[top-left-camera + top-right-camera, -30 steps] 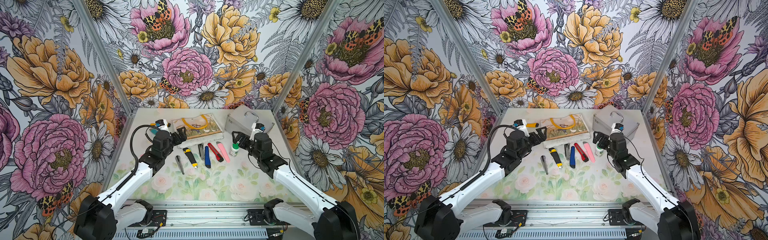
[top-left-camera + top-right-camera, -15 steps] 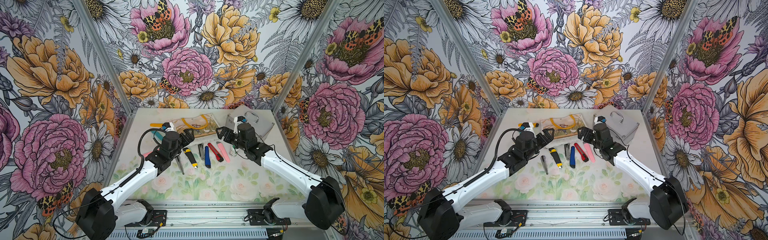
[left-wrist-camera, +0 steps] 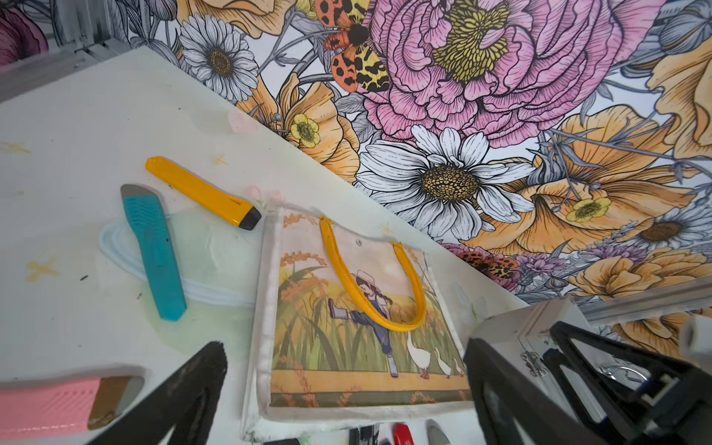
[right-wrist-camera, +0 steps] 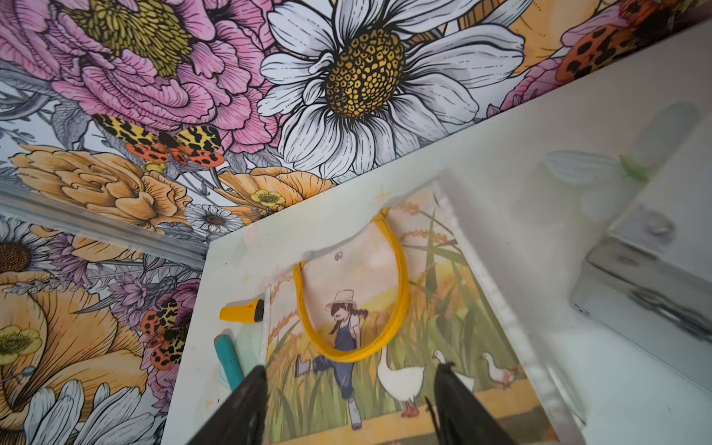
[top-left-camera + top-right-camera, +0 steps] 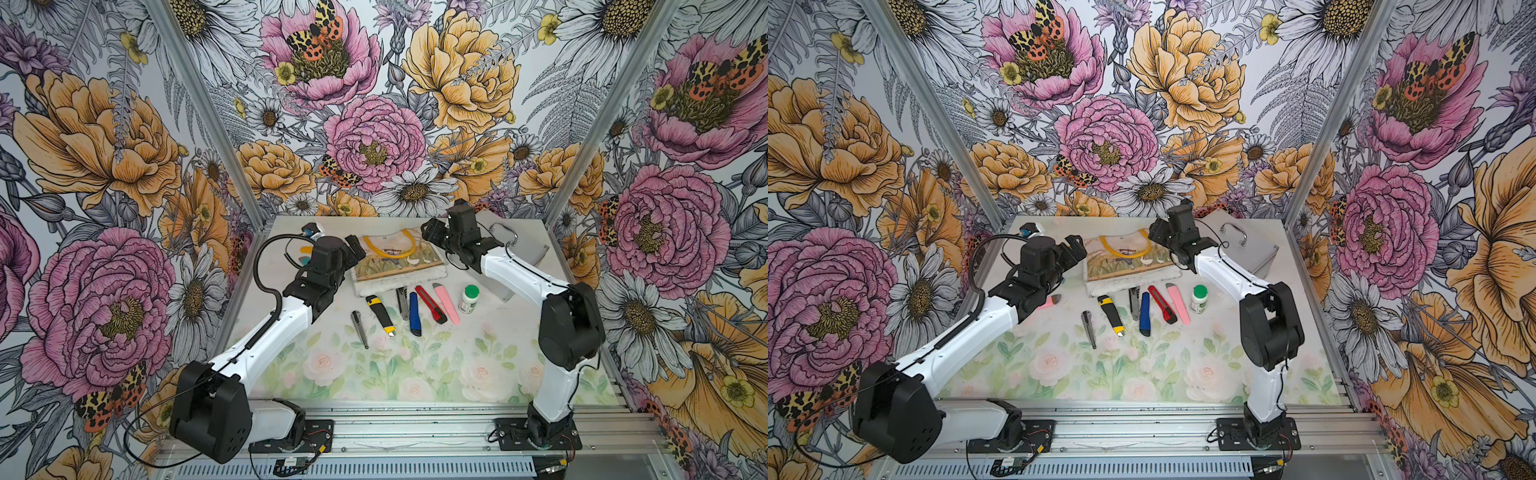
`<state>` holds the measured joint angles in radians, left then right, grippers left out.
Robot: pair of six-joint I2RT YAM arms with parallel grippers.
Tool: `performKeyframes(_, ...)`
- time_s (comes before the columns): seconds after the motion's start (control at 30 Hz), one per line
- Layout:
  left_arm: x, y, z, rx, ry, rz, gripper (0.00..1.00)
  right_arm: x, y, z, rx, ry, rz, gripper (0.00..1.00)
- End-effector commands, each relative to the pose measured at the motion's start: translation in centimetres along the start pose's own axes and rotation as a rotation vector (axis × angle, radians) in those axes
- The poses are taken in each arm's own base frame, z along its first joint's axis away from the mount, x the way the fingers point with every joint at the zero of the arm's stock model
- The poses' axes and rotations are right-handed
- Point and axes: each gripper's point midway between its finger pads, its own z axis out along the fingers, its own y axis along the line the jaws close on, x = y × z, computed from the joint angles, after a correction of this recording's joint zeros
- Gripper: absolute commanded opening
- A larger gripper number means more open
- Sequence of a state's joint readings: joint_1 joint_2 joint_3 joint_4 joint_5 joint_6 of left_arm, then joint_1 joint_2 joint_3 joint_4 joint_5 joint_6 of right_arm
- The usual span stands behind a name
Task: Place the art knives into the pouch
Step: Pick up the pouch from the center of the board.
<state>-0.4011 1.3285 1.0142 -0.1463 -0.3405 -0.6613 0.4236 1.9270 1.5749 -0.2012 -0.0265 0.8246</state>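
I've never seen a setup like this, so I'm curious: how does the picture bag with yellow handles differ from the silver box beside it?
The pouch is flat and printed with a girl in a field; the silver case is a plain metal box. The pouch has yellow loop handles; the silver case has one metal handle on top. Both lie at the far end of the table.

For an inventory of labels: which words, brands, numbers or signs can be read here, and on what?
No text in any view is clear enough to read.
pouch: only a picture of a girl and geese, no lettering shows.
white bottle with green cap: has a label, too small to read.
yellow and black knife: any marking is too small to tell.
silver case: no lettering shows.
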Motion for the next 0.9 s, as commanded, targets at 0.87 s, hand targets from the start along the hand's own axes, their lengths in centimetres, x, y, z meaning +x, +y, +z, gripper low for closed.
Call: performKeyframes(0.87, 2.0, 2.8, 2.8, -0.112, 0.084, 0.113, 0.99, 7.3, -5.3, 12.9, 0.131, 0.154, 0.207, 0.56)
